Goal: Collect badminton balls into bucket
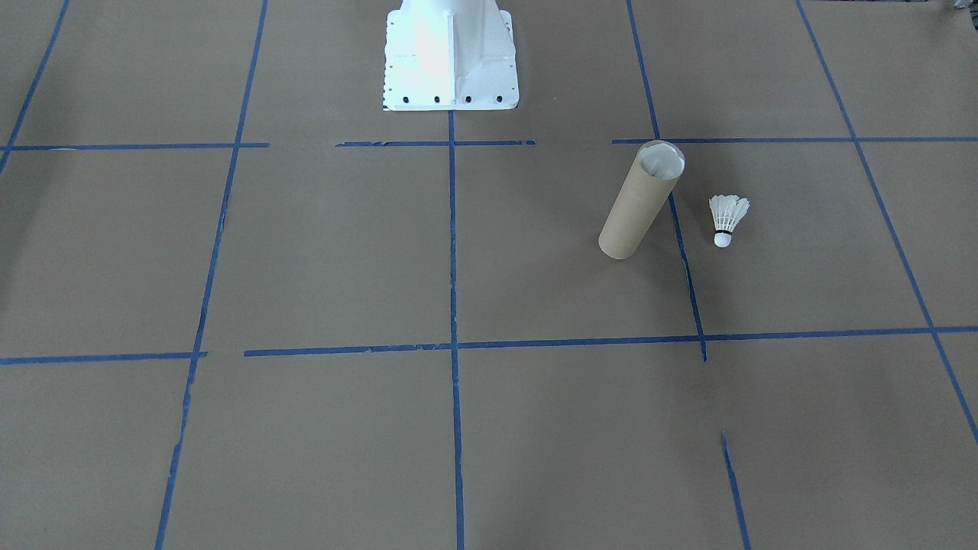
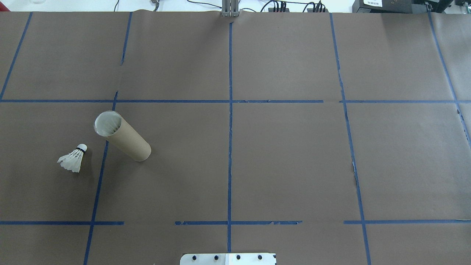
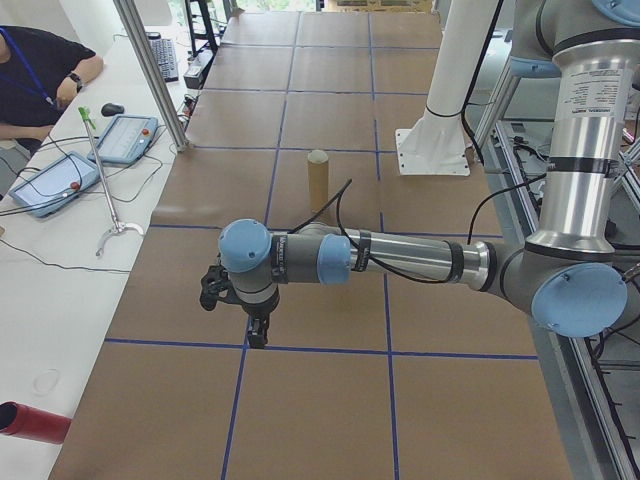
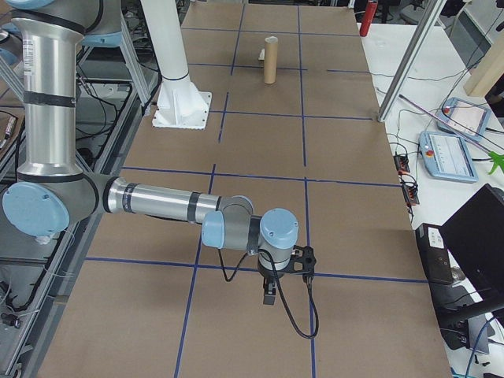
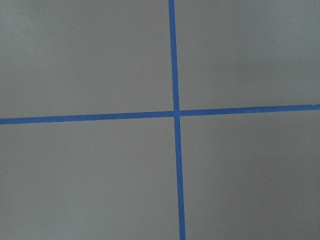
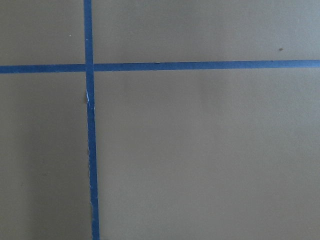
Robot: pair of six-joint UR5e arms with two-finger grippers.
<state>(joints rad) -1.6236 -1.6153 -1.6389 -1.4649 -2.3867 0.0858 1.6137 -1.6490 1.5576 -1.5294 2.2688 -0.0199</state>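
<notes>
One shuttlecock point(image 2: 72, 159) lies on its side on the brown-papered counter point(image 2: 279, 158), on the robot's left half, cork tip toward the far edge, just beside but apart from the cardboard tube bucket point(image 2: 122, 135), which stands upright with its pale open mouth up and a blue tape line point(image 2: 99, 180) between the two. Left end effector point(image 3: 250, 325) and right end effector point(image 4: 272, 290) appear only in the side views, each hanging low over the taped grid at its own end of the counter, well away from both things; how far either is open cannot be told, but neither has anything.
</notes>
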